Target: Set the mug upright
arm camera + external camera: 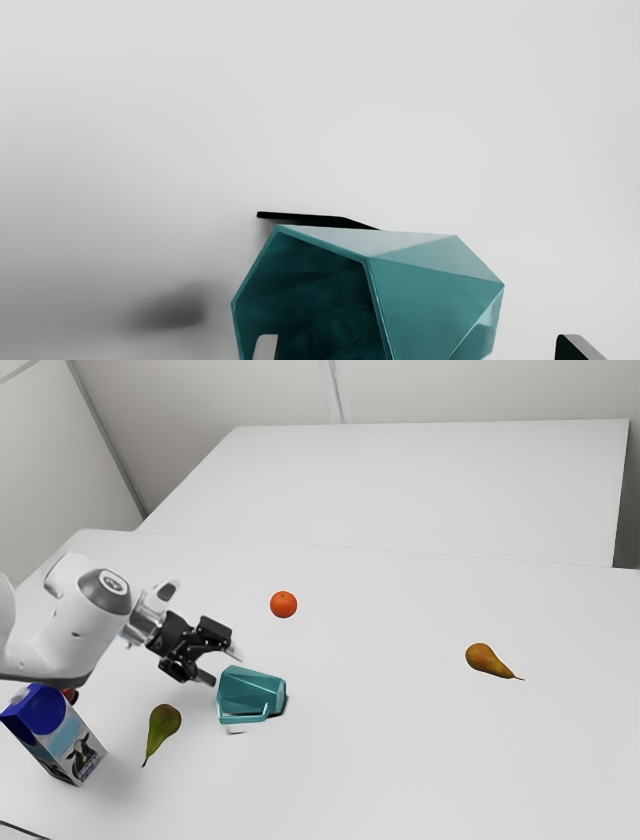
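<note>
Have the gripper (223, 666) open, with fingers (575, 347) spread wide, near the mug (250, 690) on the table (400, 760). In the wrist view, see one fingertip overlapping the mouth (305, 300), the other past the side; cannot tell of any touch. See a teal, faceted mug lying sideways, mouth toward the gripper, with a handle (245, 719) of the same teal.

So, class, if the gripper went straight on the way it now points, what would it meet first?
Most likely the mug, lying just ahead of the open gripper. Depth is unclear, so one finger might enter its mouth before touching.
</note>
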`<state>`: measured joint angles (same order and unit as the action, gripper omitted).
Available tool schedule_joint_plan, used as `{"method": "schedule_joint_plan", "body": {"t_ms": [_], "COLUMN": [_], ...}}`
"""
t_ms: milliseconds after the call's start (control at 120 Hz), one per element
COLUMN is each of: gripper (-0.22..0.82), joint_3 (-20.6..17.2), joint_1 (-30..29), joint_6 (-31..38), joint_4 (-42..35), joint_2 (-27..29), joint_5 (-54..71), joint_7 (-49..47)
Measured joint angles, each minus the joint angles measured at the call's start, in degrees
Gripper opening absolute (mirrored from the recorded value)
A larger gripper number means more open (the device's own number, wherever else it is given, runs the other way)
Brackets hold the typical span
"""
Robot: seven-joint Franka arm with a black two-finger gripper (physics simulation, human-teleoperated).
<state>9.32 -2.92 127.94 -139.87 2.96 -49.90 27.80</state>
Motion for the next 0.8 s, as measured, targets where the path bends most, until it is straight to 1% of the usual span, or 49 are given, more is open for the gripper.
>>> {"method": "schedule_joint_plan", "body": {"t_ms": [117,317,358,400,517,583,683,800], "gripper": [0.6,0.6,0.58,0.52,0.21,0.09,-0.03,-0.1], "joint_3": [0.0,0.11,0.19,0.23,0.24,0.24,0.19,0.1], "joint_1": [-0.11,-0.08,-0.05,-0.09,-0.31,-0.45,-0.78,-1.22], "joint_6": [-0.26,-3.98,-4.77,-5.46,-6.76,-7.24,-7.68,-7.86], "joint_4": [-0.62,-1.45,-2.16,-2.51,-2.42,-1.93,-1.04,-0.73], "joint_2": [-1.25,-1.83,-1.99,-2.19,-2.21,-2.02,-1.8,-1.59], "joint_5": [-4.94,-11.42,-12.52,-13.34,-14.59,-14.86,-14.77,-14.65], "joint_7": [4.84,12.99,14.48,15.88,19.29,20.95,23.07,25.08]}}
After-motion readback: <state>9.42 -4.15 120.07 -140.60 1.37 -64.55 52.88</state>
